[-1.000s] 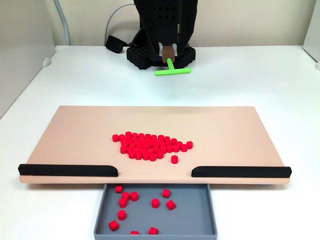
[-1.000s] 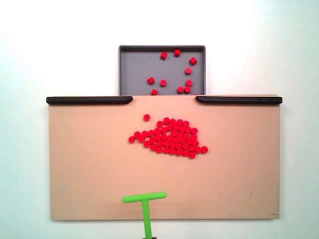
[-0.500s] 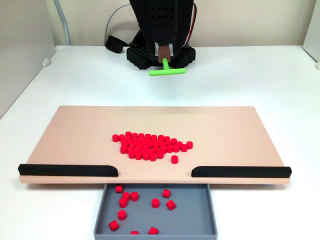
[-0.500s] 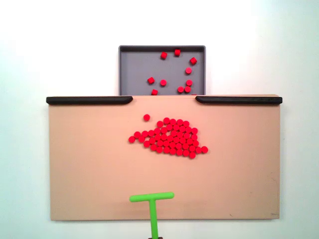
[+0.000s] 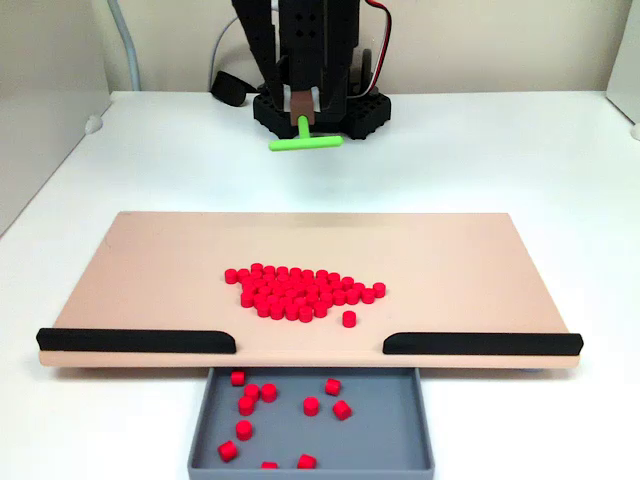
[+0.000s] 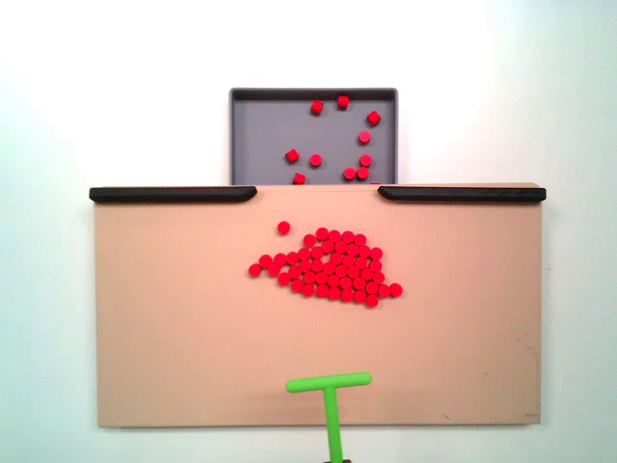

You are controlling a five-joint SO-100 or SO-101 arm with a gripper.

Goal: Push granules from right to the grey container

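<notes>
Since the earlier frames the green T-shaped stick (image 5: 305, 141) has shifted sideways: leftward in the front-facing fixed view, rightward in the top-down fixed view (image 6: 330, 395). The granules and both trays lie as before.

The jaws (image 5: 302, 108) pinch the stem of the stick, with its crossbar level below them, above the far part of the tabletop (image 5: 520, 150) in front of the black arm base (image 5: 315, 110). In the top-down fixed view the crossbar sits over the tan board (image 6: 174, 318) near its lower edge, well apart from the granules.

The main cluster of granules (image 5: 300, 291) lies packed together near the middle of the tan board (image 5: 160, 270), with a single pellet (image 5: 348, 319) just beside the cluster on the side toward the grey container. In the top-down fixed view the cluster (image 6: 328, 268) shows the same way, with the lone pellet (image 6: 283, 228) between it and the gap.

Two black strips (image 5: 137, 341) (image 5: 482, 344) run along the board's near edge, leaving a gap between them. The grey container (image 5: 400, 440) sits below that gap at the near edge of the tabletop, its far end tucked under the board. Roughly ten granules (image 5: 311, 405) lie scattered inside it; in the top-down fixed view they (image 6: 315, 160) spread across the container (image 6: 255, 135), mostly toward its right side.
</notes>
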